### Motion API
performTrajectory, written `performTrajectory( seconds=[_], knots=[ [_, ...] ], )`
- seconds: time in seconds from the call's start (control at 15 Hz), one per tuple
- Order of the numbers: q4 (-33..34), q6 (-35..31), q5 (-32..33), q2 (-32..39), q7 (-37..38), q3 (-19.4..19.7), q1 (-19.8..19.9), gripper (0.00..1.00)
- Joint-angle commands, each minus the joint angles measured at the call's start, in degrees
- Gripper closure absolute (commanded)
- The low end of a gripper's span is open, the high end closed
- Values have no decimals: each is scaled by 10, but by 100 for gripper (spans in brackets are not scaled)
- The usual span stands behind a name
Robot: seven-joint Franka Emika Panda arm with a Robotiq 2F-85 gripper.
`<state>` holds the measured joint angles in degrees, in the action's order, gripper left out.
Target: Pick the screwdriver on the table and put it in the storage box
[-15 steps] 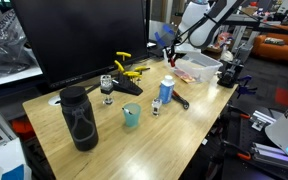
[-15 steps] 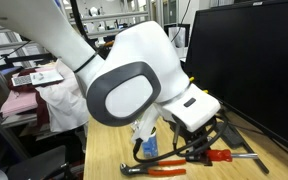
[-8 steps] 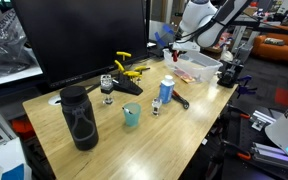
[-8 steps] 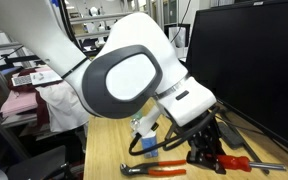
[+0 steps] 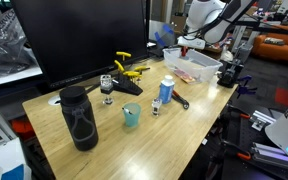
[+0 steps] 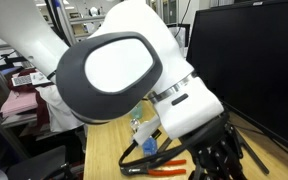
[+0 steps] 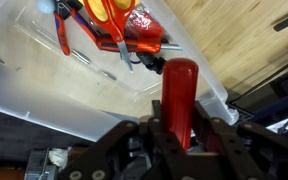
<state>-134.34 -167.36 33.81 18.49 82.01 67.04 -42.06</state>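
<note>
1. Red-orange plastic stands in the lower middle of the wrist view: the handle of the screwdriver (image 7: 179,92), gripped between the two dark fingers (image 7: 144,135) of the gripper (image 7: 182,130).
2. The jaws are drawn in to the width of the handle and press on it from both sides. Nothing else is in their grasp.
3. The handle's long axis runs up and down the wrist frame. Its rounded end points to the top of the frame, and its other end sinks between the fingers. The thin shaft is hidden, so I cannot tell which way the tip points.
4. The storage box (image 7: 44,85), whitish and translucent, spreads over the upper left and centre of the wrist view. The handle's rounded end overlaps the box's right-hand rim, and the wooden table (image 7: 234,30) shows beyond that rim at upper right.
5. Red-handled tools (image 7: 124,22) lie inside the box, at the top of the wrist frame.
6. In an exterior view the gripper hangs at upper right, above the box and clear of it. The screwdriver shows as a small red shape there.
7. Left of the box in that view stand a blue bottle (image 5: 166,90) and, nearer the upper middle, yellow-handled tools (image 5: 129,70). A black jug (image 5: 79,118) stands at lower left.
8. In an exterior view the white arm (image 6: 124,80) fills most of the frame.
</note>
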Motion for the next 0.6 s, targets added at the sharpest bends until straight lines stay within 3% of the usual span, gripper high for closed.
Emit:
performTrajectory(
  seconds=[0.0, 0.33, 0.47, 0.53],
  knots=[
    [-6, 27, 6, 14, 21, 24, -20, 92],
    [-17, 46, -6, 31, 18, 12, 1, 91],
    [-21, 47, -13, 35, 13, 3, 9, 77],
    [-22, 47, -17, 38, 11, -1, 12, 54]
  ],
)
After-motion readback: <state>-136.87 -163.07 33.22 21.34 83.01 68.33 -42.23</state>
